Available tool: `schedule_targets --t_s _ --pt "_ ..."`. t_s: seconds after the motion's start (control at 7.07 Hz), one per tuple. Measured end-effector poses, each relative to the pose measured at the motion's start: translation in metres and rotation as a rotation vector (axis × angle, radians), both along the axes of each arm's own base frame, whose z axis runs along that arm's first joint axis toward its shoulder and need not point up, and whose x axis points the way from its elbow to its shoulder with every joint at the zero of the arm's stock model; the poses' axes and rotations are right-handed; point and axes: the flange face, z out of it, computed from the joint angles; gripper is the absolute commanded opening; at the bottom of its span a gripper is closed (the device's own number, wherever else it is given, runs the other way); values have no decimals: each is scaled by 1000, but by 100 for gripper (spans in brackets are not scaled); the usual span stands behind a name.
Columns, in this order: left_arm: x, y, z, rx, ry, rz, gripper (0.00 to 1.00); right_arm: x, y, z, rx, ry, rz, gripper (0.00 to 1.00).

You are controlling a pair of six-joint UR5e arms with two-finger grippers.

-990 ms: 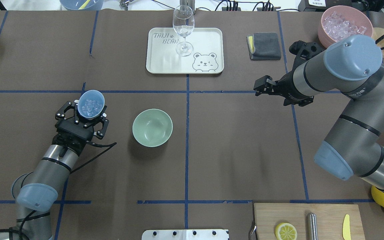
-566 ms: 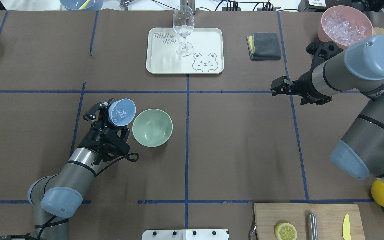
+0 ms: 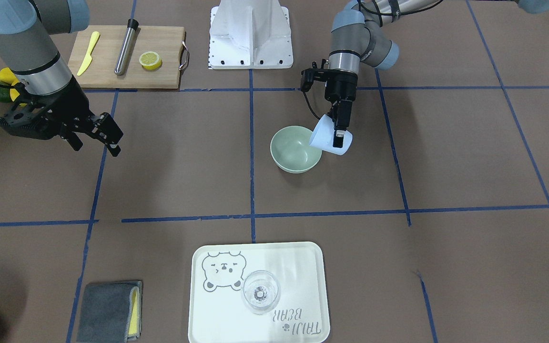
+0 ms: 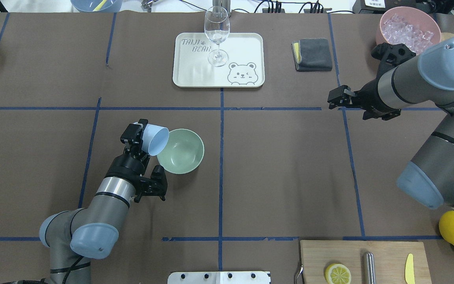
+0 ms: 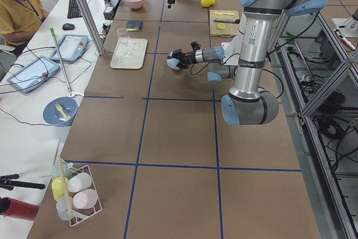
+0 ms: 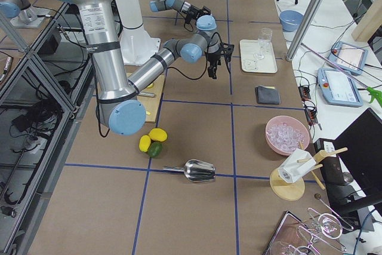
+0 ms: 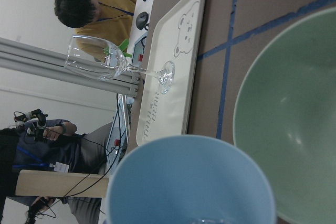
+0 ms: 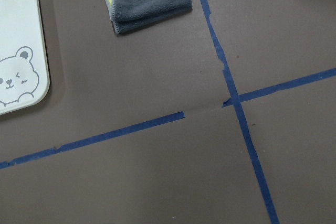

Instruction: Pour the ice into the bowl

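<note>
My left gripper (image 4: 143, 139) is shut on a pale blue cup (image 4: 155, 140), tipped on its side with its mouth over the left rim of the sage-green bowl (image 4: 183, 154). The front view shows the same: the cup (image 3: 327, 139) leans on the bowl (image 3: 291, 151) at its rim. The ice is hidden inside the cup. No ice shows inside the bowl. In the left wrist view the cup's rim (image 7: 189, 182) fills the foreground beside the bowl (image 7: 294, 119). My right gripper (image 4: 332, 100) hovers open and holds nothing, far to the right.
A white bear tray (image 4: 179, 79) with a wine glass (image 4: 216, 31) stands at the back centre. A grey cloth (image 4: 312, 54) lies right of it. A pink container (image 4: 408, 27) of ice cubes is at the back right. A cutting board (image 4: 365, 260) and lemons (image 4: 453, 228) sit near right.
My left arm carried the blue cup rightward to the bowl and tipped it over the rim, so the ice no longer shows from above. My right arm drew back to the right.
</note>
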Motion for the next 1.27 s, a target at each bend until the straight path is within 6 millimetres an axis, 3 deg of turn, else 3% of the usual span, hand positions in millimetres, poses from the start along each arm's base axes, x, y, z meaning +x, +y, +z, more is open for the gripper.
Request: schedule_targets --t_s 0.28,0.71,1.27 --pt "2 -1 -12 89 -252 6 0 0 -2 0 1 1 2 100" --pt "6 3 -14 138 -440 -30 0 4 -9 8 -15 15 17 100" --pt "2 5 -19 163 -518 -73 0 15 -18 13 -33 9 27 100"
